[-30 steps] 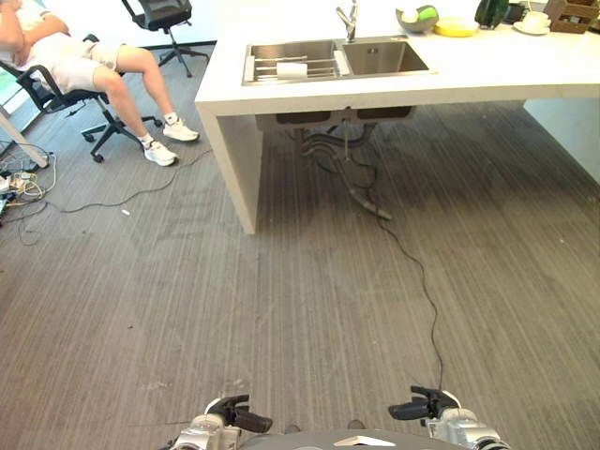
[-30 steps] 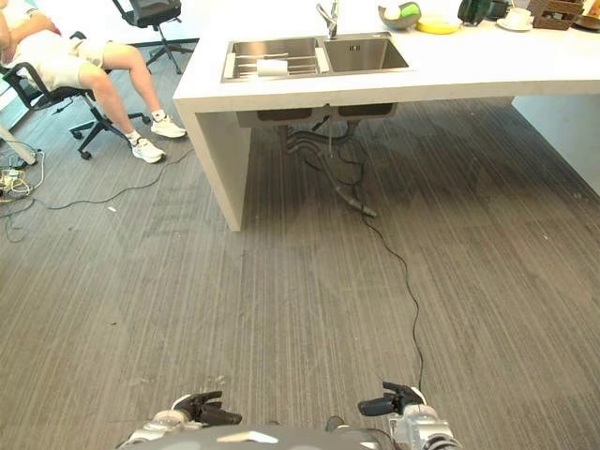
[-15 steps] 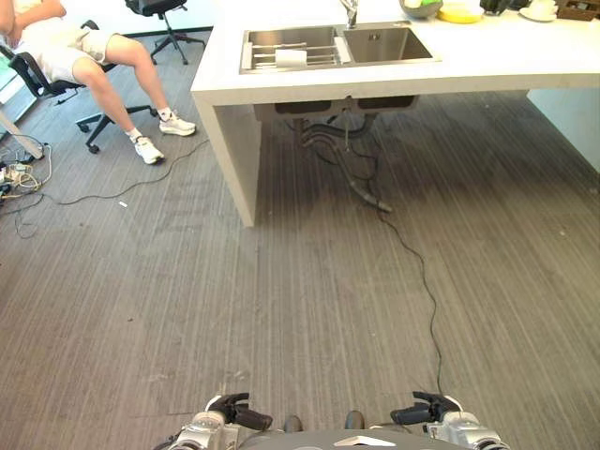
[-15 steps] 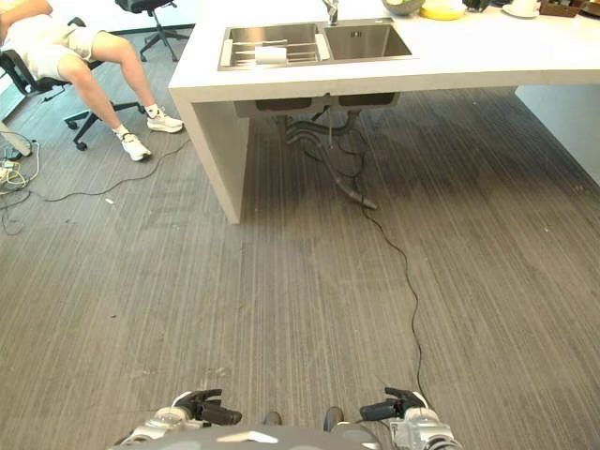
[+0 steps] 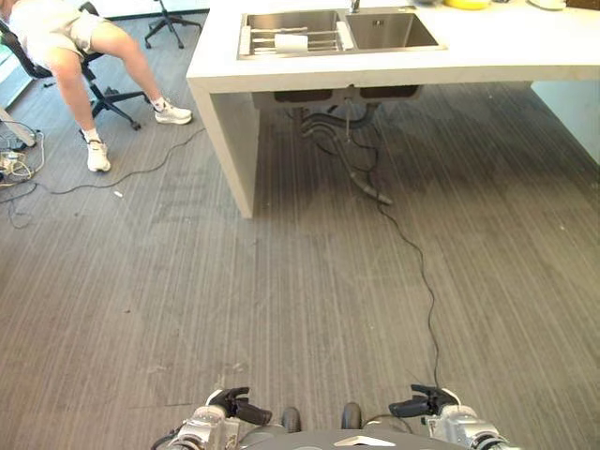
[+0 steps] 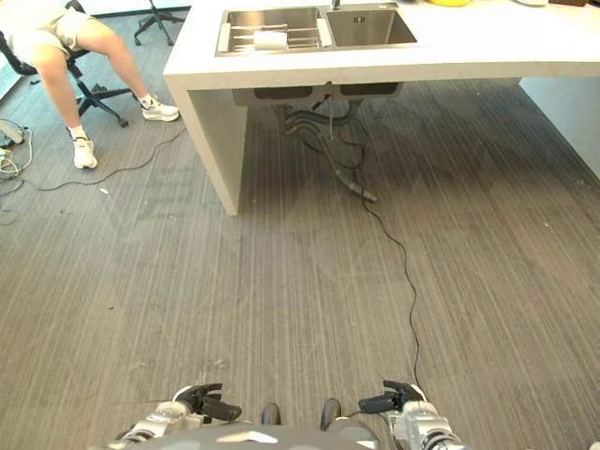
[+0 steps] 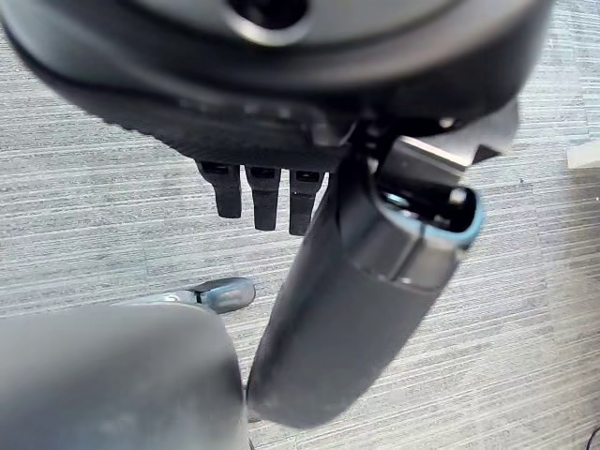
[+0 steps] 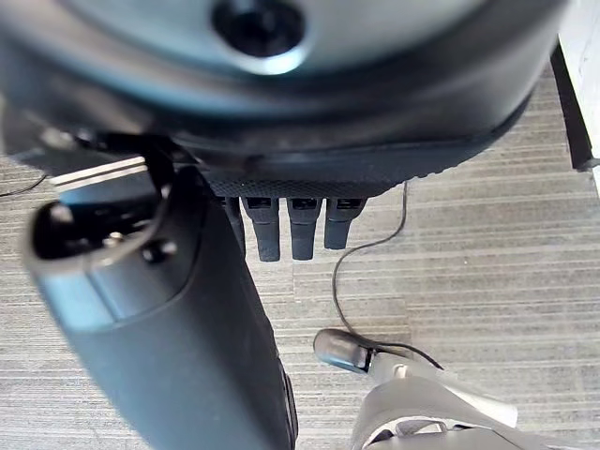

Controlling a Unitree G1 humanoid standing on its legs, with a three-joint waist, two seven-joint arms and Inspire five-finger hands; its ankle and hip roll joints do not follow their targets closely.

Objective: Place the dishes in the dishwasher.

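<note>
Hands point(image 5: 239, 409) point(image 5: 417, 405) low, empty; sink point(image 5: 337, 32) well ahead

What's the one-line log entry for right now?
phase: approach | left hand: open, holds nothing | right hand: open, holds nothing | ahead: counter with sink | person seated left

Grey striped floor point(image 5: 281, 281), white counter point(image 5: 525, 47).

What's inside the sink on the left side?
The left basin of the sink holds a wire rack with a white cup-like thing lying on it. Whatever sits under the rack is covered, so I can't tell.
</note>
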